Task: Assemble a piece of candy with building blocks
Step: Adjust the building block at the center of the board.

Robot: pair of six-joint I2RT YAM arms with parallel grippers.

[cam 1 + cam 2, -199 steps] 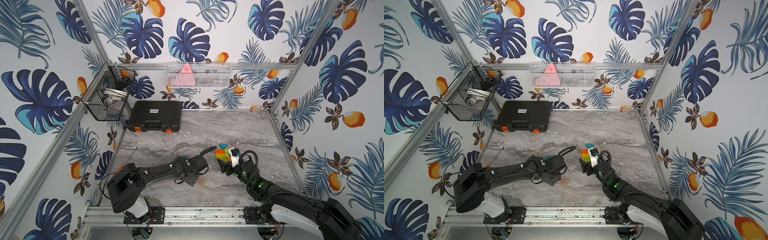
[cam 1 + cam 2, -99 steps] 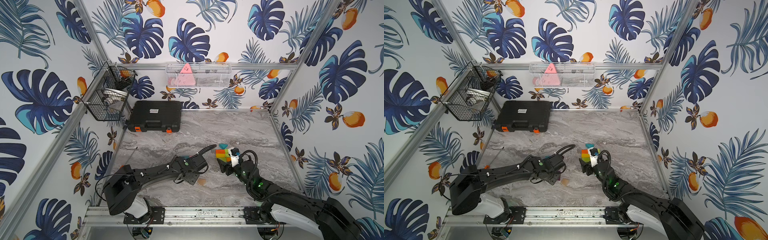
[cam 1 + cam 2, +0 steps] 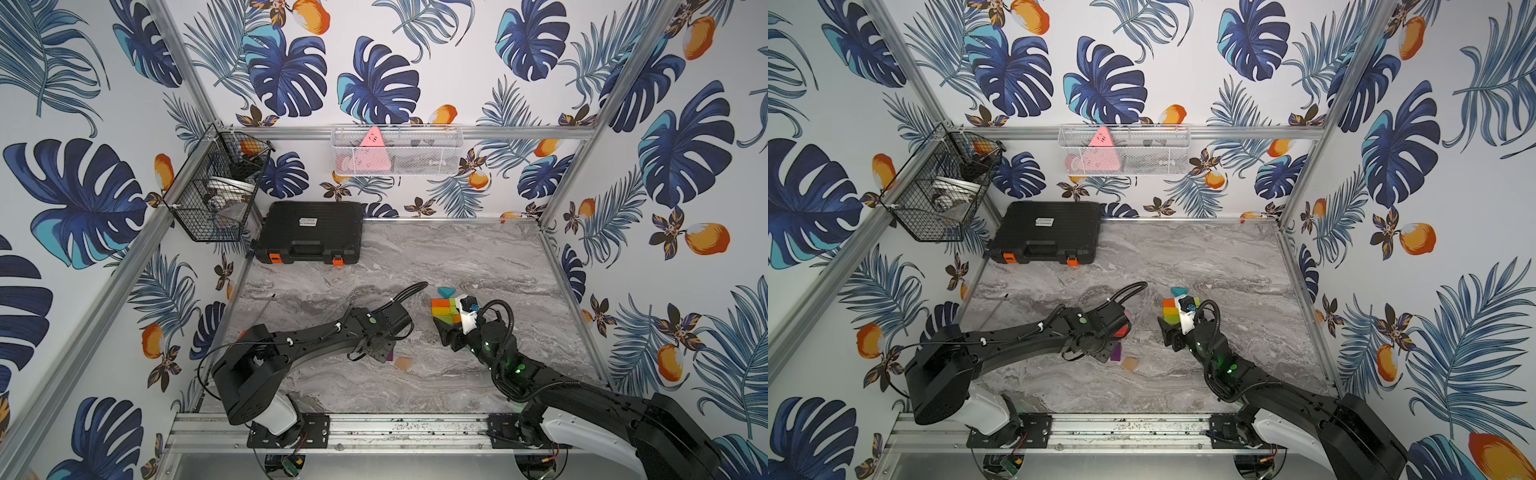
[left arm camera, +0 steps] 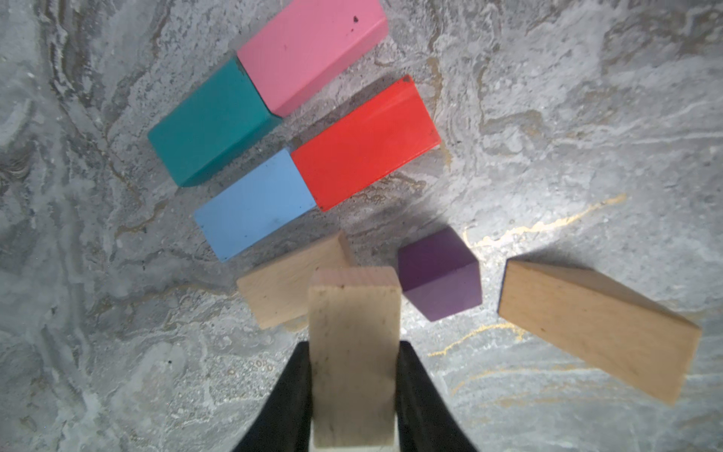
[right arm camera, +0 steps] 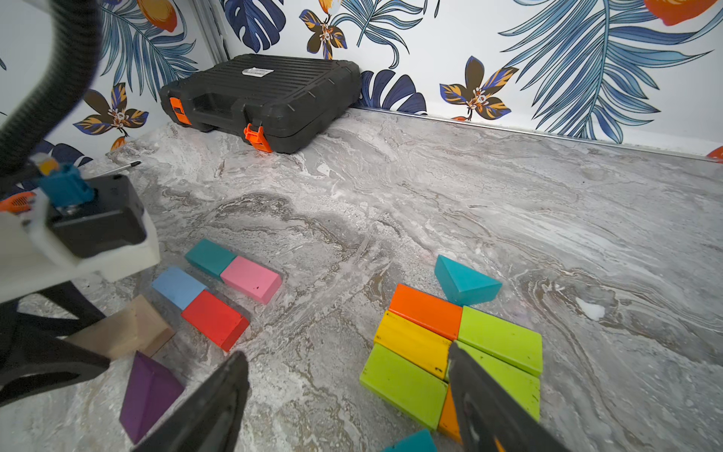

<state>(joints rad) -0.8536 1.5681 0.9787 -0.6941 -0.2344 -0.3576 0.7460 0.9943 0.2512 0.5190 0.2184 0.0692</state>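
In the left wrist view my left gripper [image 4: 354,348] is shut on a plain wood block [image 4: 354,313], held above the table. Below it lie a teal block [image 4: 211,125], a pink block [image 4: 309,51], a blue block [image 4: 254,203] and a red block [image 4: 364,144] in two pairs. Beside them are another plain wood block [image 4: 281,289], a purple block [image 4: 440,274] and a wood wedge [image 4: 594,328]. My right gripper [image 5: 346,354] is open and empty, beside a tight cluster of orange [image 5: 426,309], yellow [image 5: 412,342] and green [image 5: 499,338] blocks. A teal triangle [image 5: 463,281] lies next to the cluster.
A black tool case [image 3: 309,232] lies at the back left of the marble table [image 3: 457,257]. A screwdriver shaft [image 3: 266,305] lies near the left wall. A black wire basket [image 3: 216,191] and a white mesh basket [image 3: 397,151] hang on the walls.
The left arm has shifted very slightly above the loose blocks, still holding the wood block. The right arm has not moved.
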